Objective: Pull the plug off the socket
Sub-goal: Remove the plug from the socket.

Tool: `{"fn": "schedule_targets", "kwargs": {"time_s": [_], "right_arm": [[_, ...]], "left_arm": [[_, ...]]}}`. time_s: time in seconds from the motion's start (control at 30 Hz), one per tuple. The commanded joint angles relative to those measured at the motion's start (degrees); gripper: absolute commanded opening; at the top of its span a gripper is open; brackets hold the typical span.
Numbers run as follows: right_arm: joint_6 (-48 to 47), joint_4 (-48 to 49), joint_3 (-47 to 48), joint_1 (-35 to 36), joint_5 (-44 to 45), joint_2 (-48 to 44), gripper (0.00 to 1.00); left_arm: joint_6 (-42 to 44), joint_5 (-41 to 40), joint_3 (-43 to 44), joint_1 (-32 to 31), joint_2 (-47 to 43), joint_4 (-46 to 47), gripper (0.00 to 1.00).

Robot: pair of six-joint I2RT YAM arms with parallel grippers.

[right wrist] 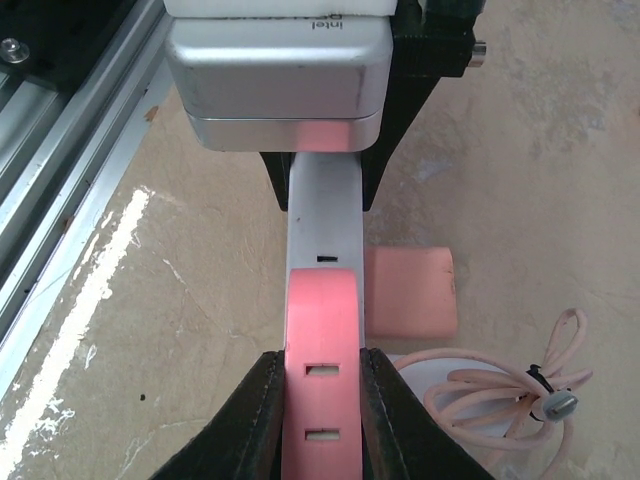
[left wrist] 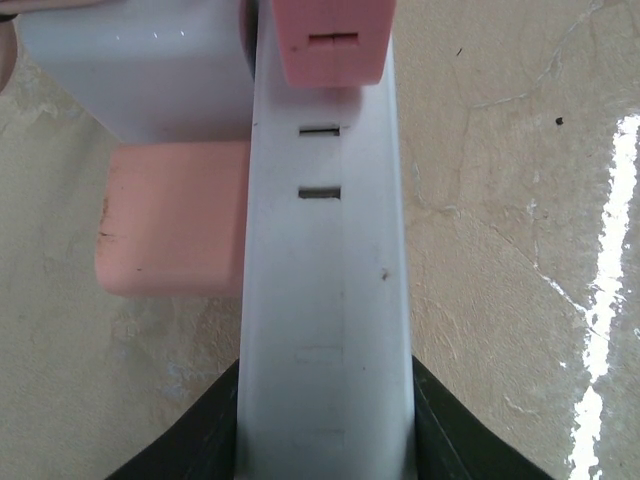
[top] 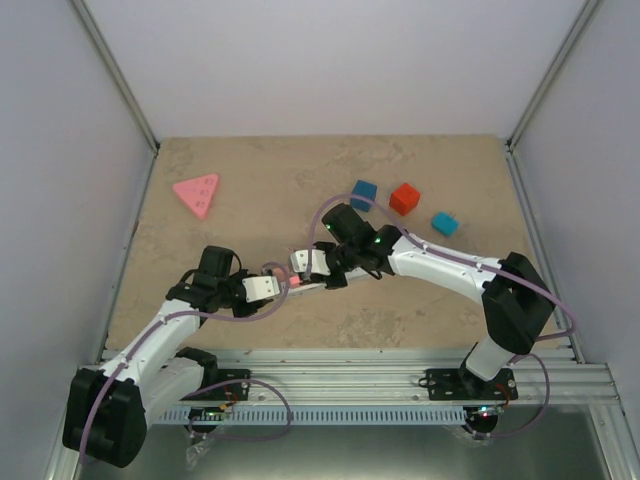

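Left jaws gripped the socket's white end and right jaws the pink plug at its other end.

Beige table (top: 260,165) carries a pink triangle (top: 197,194), blue cube (top: 363,193), red cube (top: 405,198) and teal cube (top: 445,223).

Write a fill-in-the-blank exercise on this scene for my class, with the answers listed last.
1. The left fingers clamp the socket, whose long body is coloured ___.
2. The right fingers clamp the ___ plug.
3. The pink triangular block lies far to the ___ of the red cube.
Answers: white; pink; left.
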Motion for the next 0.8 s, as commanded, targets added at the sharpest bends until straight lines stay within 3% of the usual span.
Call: {"fn": "schedule_targets", "kwargs": {"time_s": [0.0,0.43,0.77], "right_arm": [[1.18,-0.04,1.12,0.68,1.41,-1.46,0.01],[-1.22,0.54,-2.02,-2.9,-3.7,-3.44,0.01],[-0.67,0.53,-1.25,-1.94,-1.89,-3.37,0.0]], "left_arm": [[-0.28,0.5,0.4,0.61,-1.07,3.52,0.0],[-0.28,0.46,0.34,0.69,-1.06,3.65,0.0],[-0.38,0.58,0.43,0.69,-0.98,3.58,0.0]]}}
